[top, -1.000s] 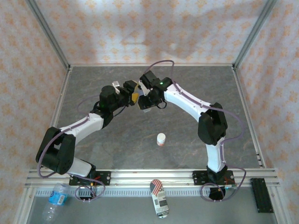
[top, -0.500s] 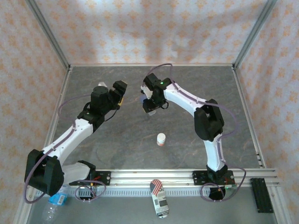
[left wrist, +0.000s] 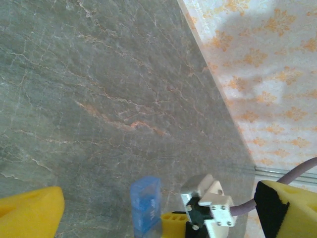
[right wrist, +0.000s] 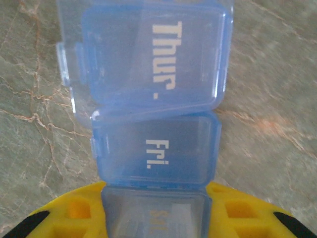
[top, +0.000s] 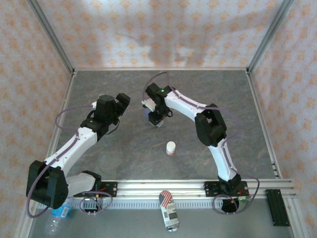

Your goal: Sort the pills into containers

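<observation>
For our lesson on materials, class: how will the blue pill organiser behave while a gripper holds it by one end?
Probably stiff and light: the pill organiser is thin translucent plastic and juts straight from the right gripper. Its smooth walls may slip, and the "Thur." lid could pop open.

The pill organiser [right wrist: 156, 144] was translucent blue plastic, smooth and glossy, with matt white lettering. The right pincer [right wrist: 156, 218] was matt yellow plastic. The counter [right wrist: 267, 134] looked like smooth, low-sheen grey stone veined with rust.
</observation>
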You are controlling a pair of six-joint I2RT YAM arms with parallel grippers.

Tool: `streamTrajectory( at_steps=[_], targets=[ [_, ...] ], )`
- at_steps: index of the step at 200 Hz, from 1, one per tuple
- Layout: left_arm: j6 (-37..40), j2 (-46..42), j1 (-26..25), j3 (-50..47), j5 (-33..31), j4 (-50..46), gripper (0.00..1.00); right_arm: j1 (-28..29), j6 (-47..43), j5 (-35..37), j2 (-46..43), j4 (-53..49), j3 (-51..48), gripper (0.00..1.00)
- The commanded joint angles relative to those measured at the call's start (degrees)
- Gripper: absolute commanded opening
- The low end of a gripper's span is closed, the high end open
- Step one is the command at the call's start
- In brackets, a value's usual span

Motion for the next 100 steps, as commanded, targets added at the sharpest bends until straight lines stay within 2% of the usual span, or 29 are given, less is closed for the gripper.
streamTrajectory(
  at_steps=[1,50,75,100],
  targets=[
    [1.7,-1.0,0.5,2.2,-2.7,-2.0,1.00,3.4,-4.2,5.3,3.6,-4.1,3.8,0.33],
    [4.1,-4.5,3.9,3.4,-3.7,-6.1,1.00,7.0,-5.7,4.6,4.5,-2.9,4.0,0.32],
    [4.3,-6.1,5.8,3.0,-3.0,-6.8,1.00,9.1,-6.7,8.4,5.6,-3.0,4.4,0.33],
    [4.0,-6.7,6.5,2.3,-2.3,-6.5,1.00,9.8,-6.8,9.2,7.5,-4.1,6.5,0.42]
  ],
)
